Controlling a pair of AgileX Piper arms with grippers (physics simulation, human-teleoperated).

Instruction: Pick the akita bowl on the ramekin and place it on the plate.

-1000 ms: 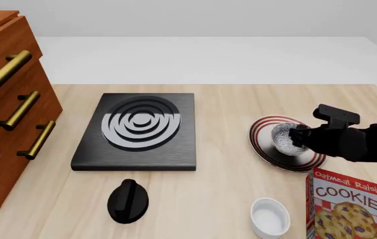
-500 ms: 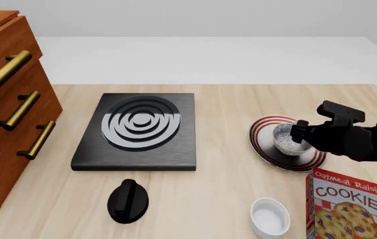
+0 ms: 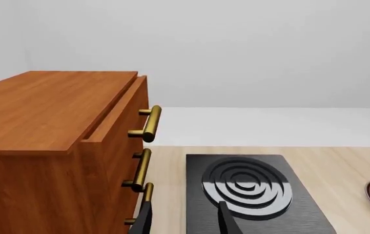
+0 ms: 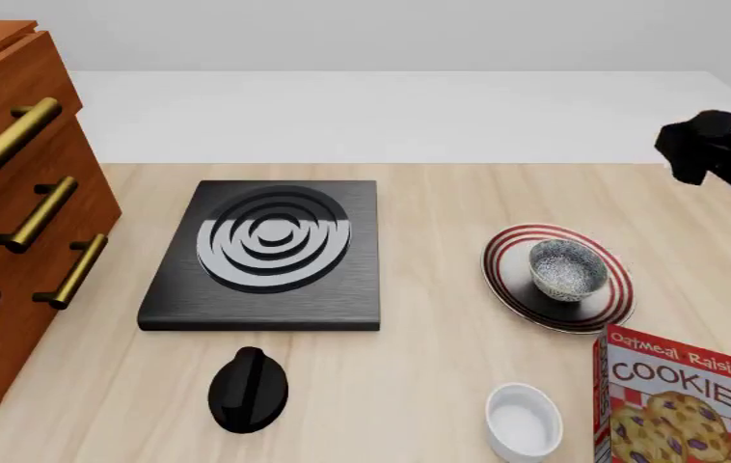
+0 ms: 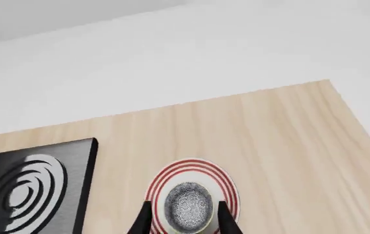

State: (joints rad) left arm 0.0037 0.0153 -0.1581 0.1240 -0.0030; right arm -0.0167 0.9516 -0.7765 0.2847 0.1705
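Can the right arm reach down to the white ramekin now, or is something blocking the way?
Probably yes. The right gripper is open and raised above the plate; the ramekin stands uncovered, though the cookie box beside it leaves little room on that side.

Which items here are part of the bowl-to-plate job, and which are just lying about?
Part of the job:
speckled bowl, sitting on the plate
red-ringed plate
right gripper, open, above the bowl

Just lying about:
white cup, empty, near the table's front edge
stove burner
black knob
cookie box
wooden drawers
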